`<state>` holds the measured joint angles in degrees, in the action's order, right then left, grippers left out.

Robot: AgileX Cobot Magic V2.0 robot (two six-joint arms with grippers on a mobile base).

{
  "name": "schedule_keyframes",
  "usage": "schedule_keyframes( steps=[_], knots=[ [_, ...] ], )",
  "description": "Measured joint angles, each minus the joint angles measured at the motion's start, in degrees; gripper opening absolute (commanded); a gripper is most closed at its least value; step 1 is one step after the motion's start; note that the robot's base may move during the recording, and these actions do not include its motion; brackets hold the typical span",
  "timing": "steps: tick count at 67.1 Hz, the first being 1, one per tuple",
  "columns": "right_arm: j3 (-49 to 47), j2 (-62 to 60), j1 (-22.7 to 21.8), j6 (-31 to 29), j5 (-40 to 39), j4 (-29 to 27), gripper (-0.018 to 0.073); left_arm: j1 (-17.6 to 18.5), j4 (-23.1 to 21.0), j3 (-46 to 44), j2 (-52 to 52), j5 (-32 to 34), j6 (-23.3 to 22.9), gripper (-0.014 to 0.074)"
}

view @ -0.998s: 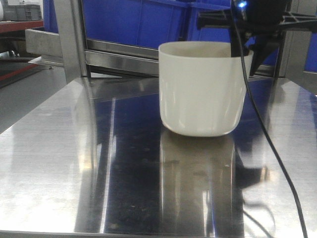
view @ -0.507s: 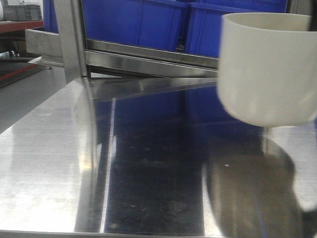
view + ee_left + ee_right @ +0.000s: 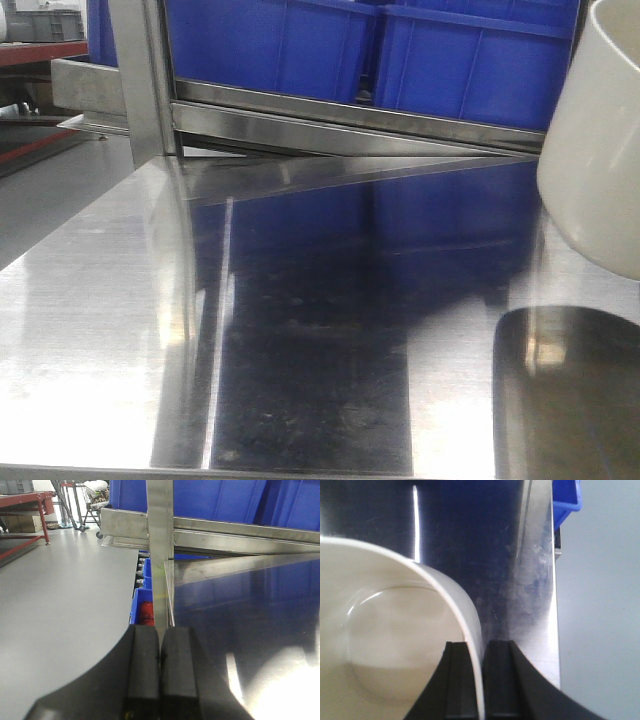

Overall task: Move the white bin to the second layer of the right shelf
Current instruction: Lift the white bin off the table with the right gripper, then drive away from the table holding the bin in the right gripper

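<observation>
Right pincer [image 3: 480, 649] is gripping the white bin [image 3: 600, 150] by its rim, one finger inside the wall and one outside, with only the thin plastic between them. Left pincer [image 3: 160, 631] is sitting fully closed on nothing, lined up with the left edge of the worktop [image 3: 300, 330]. Earlier the bin was standing on the worktop. Now it is hanging clear above the worktop's right side, tilted and half out of the front view, with its dark reflection beneath. I am judging the lift done and the carry under way. Blue crates [image 3: 470, 60] are sitting on a rack beyond the worktop's far edge. I am not seeing the roller level of the right shelf in any view, so placing is still ahead.
</observation>
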<state>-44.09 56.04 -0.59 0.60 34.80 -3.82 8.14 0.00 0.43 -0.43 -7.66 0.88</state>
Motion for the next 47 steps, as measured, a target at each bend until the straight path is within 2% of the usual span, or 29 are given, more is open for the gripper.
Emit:
schedule_keyframes(
  steps=[27,47],
  knots=[
    [11.1,-19.7,0.0,-0.1,-0.9,0.0,0.0088,0.0,0.0,0.0,0.0,0.0,0.0,0.0085],
    [11.6,-23.7,0.0,-0.1,-0.7,0.0,0.0088,0.0,0.0,0.0,0.0,0.0,0.0,0.0085]
  ],
)
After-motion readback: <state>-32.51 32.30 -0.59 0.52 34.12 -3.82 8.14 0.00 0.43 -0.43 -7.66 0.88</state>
